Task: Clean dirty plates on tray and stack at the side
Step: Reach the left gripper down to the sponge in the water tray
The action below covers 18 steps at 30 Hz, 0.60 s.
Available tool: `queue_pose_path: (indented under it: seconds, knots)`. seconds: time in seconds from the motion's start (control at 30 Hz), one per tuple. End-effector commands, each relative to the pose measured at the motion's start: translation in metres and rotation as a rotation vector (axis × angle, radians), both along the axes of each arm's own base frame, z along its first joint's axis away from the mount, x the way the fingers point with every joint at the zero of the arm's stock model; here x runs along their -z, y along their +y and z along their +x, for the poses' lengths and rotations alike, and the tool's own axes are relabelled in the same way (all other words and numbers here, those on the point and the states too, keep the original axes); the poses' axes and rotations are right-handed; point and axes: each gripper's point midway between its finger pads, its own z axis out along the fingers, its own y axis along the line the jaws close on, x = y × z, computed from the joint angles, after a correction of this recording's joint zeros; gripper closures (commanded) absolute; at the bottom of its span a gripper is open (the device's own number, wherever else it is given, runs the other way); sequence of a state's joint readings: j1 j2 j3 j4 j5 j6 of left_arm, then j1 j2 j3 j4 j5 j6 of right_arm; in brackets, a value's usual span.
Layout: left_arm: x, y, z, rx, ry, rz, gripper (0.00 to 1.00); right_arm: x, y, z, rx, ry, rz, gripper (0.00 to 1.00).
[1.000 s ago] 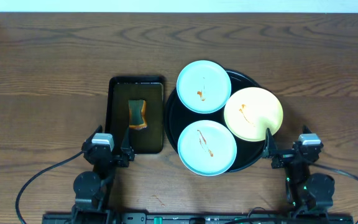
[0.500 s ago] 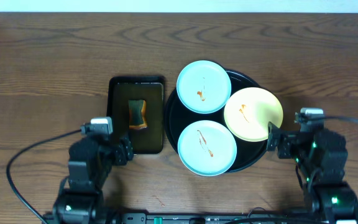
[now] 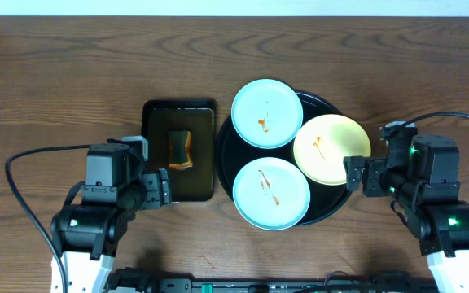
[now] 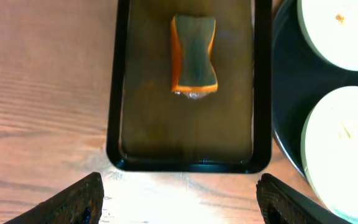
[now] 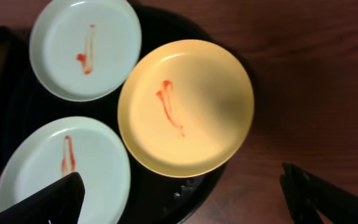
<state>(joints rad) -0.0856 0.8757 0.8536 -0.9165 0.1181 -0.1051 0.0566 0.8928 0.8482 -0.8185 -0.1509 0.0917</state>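
My left pincer point(image 4: 180, 204) has tilted downward; wide open and empty, it faces the sponge point(image 4: 194, 58) straight ahead, long axis pointing away.

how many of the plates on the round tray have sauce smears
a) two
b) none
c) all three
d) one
c: in the right wrist view the far mint plate, the near mint plate and the yellow plate are each marked with an orange-red streak.
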Motion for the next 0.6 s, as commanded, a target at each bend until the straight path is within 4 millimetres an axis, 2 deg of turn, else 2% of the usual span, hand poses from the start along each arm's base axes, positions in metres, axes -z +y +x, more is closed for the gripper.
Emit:
queue_pose_path:
  seconds: [0.0, 0.17, 0.33, 0.5, 0.57]
  knots:
    - [-0.002, -0.001, 0.004, -0.011, 0.008, -0.011, 0.2, -0.008, 0.002, 0.002, -0.001, -0.014, 0.037, 0.01]
    - [-0.007, -0.002, 0.017, -0.094, -0.03, -0.068, 0.21, -0.008, 0.002, 0.002, 0.0, -0.014, 0.037, 0.01]
    - [-0.022, -0.003, 0.043, -0.092, -0.111, -0.076, 0.25, -0.008, 0.002, 0.002, 0.0, -0.013, 0.037, 0.01]
    - [-0.01, -0.005, 0.072, -0.061, -0.046, -0.043, 0.25, -0.008, 0.002, 0.002, 0.0, -0.011, 0.037, 0.01]
    - [0.003, -0.006, 0.085, -0.033, -0.001, -0.019, 0.26, -0.008, 0.002, 0.002, 0.0, -0.01, 0.037, 0.01]
